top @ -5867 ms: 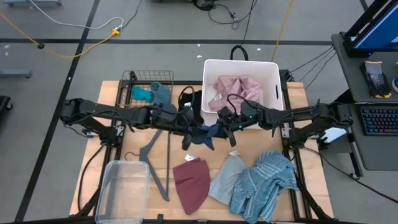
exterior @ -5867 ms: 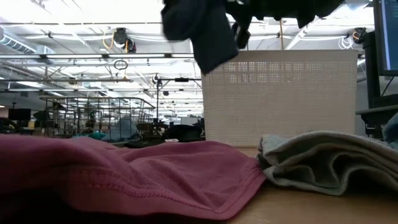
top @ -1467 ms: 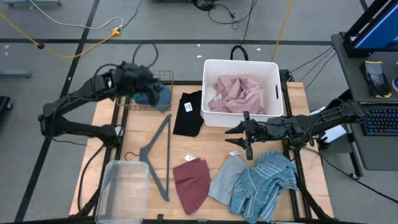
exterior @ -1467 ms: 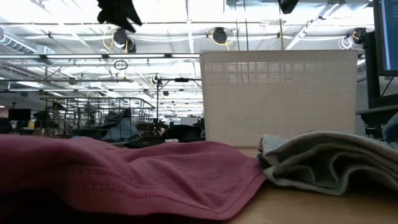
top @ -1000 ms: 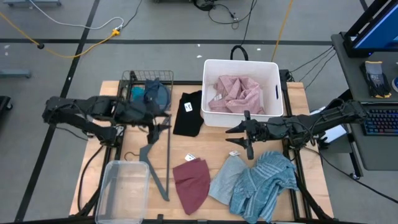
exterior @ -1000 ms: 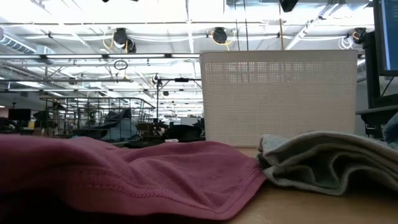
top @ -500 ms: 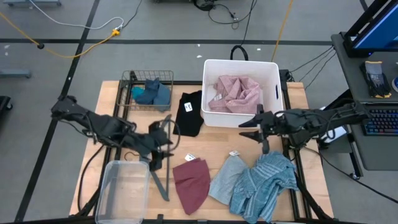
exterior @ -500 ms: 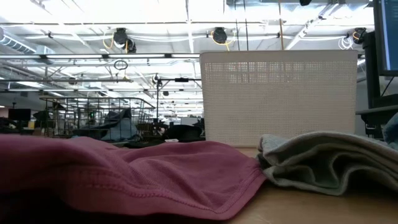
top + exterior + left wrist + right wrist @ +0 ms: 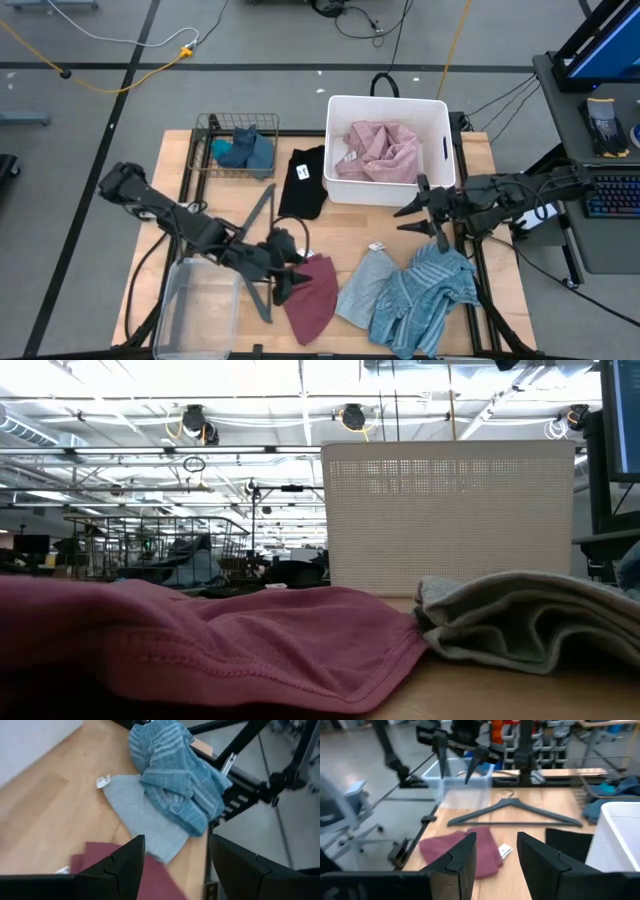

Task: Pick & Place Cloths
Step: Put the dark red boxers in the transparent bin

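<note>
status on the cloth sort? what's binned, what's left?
Done: pink cloth in the white bin; teal and dark blue cloths in the wire basket. In hand: nothing; open left pincer over the maroon cloth. Right pincer open, empty. Left: maroon, black, grey, striped.

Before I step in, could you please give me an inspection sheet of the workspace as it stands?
Surface: wooden table, dry and unmarked.
Job's things: pink cloth in white bin; teal and dark blue cloths in wire basket; black cloth, maroon cloth, pale grey-blue cloth and blue striped cloth on the table.
Clutter: grey hanger; clear tub.
Grippers: left gripper open over the maroon cloth; right gripper open, empty, beside the bin.
Cables: several on the floor.
Surroundings: keyboard at right.
</note>
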You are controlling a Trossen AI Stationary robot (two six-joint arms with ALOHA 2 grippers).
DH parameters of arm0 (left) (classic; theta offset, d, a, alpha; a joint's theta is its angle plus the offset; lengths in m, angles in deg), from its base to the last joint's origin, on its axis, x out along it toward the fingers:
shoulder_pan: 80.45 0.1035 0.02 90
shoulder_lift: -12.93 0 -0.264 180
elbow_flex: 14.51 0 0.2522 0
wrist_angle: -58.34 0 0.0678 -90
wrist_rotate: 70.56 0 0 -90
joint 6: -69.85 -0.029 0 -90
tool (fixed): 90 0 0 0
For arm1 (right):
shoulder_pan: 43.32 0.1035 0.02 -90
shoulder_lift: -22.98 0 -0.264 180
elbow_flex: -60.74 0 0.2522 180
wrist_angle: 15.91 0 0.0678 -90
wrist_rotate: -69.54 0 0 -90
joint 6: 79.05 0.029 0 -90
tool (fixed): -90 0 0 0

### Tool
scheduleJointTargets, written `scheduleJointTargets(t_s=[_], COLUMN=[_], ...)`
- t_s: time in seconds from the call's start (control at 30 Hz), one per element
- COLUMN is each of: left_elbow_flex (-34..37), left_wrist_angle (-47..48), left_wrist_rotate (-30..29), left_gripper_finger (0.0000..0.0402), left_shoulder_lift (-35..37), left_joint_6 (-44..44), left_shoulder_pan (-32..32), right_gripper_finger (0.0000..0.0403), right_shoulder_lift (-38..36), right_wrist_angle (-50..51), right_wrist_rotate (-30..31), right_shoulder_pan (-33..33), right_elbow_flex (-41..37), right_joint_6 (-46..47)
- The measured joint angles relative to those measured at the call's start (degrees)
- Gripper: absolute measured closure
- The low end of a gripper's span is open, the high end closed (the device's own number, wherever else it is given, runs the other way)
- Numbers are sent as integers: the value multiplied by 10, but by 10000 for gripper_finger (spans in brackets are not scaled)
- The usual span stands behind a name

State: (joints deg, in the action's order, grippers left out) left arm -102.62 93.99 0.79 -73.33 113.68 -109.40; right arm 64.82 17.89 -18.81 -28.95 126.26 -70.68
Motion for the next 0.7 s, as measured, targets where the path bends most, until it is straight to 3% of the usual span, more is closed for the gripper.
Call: scheduleJointTargets(t_s=[0.43, 0.7], left_elbow_flex=[0, -32], left_wrist_angle=[-27, -22], left_wrist_rotate=[-24, -24], left_gripper_finger=[174, 174], left_shoulder_lift=[-87, -113], left_joint_6=[221, 236], left_shoulder_pan=[-42, -45], right_gripper_finger=[271, 271], right_shoulder_lift=[-42, -56], right_wrist_angle=[33, 36], right_wrist_rotate=[-5, -5], right_shoulder_pan=[31, 51], right_elbow_flex=[0, 0], right_joint_6=[-31, -31])
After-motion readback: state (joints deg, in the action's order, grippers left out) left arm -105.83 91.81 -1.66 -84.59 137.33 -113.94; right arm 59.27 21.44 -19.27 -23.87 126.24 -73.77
